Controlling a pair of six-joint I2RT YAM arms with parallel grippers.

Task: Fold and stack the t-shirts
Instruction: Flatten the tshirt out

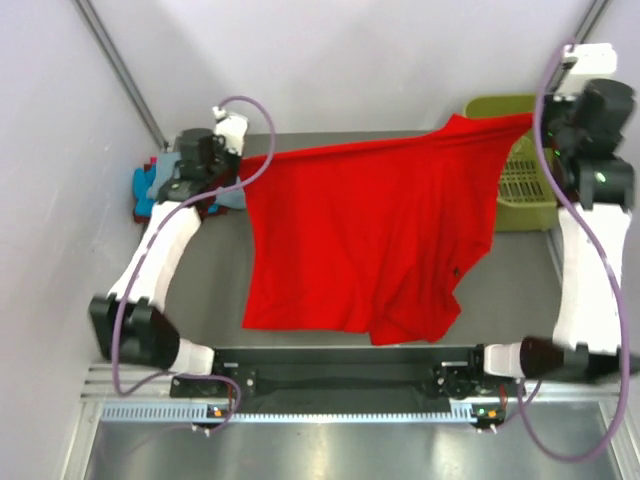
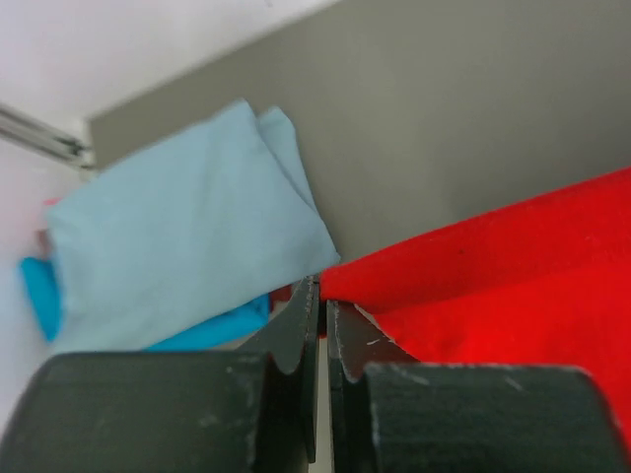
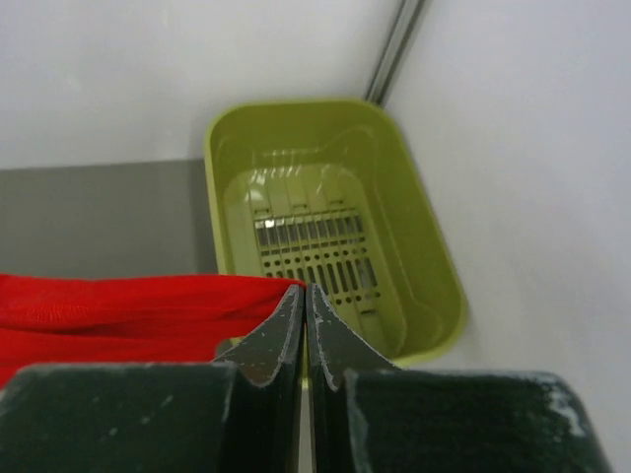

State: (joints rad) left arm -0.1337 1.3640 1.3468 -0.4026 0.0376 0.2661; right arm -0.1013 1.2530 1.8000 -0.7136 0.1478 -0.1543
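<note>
I have both arms raised along the far side of the table (image 1: 215, 300), with the red t-shirt (image 1: 370, 230) strung between them. Near the far-left corner the left gripper (image 2: 320, 296) has its jaws clenched on one corner of the red cloth. In the left wrist view the fabric leaves the fingertips and runs off to the right. Near the far-right corner the right gripper (image 3: 304, 294) has its jaws pinched tight on the other end of the shirt's top edge. In the right wrist view the red hem runs off left from the tips.

From above, the top edge is a taut line from one gripper to the other, rising toward the right. The rest of the shirt spreads toward the near edge, with its lower hem close to that edge around the middle. The lower right part is bunched and doubled over. I can't tell how much of the cloth rests on the surface.

The grey-blue t-shirt (image 2: 177, 256) lies folded in the far-left corner, just beside the left gripper. It sits on top of the turquoise t-shirt (image 2: 217, 325), which pokes out beneath it.

The olive-green basket (image 3: 424, 246) stands in the far-right corner against the wall, under and beyond the right gripper. Its slotted bottom is visible.
</note>
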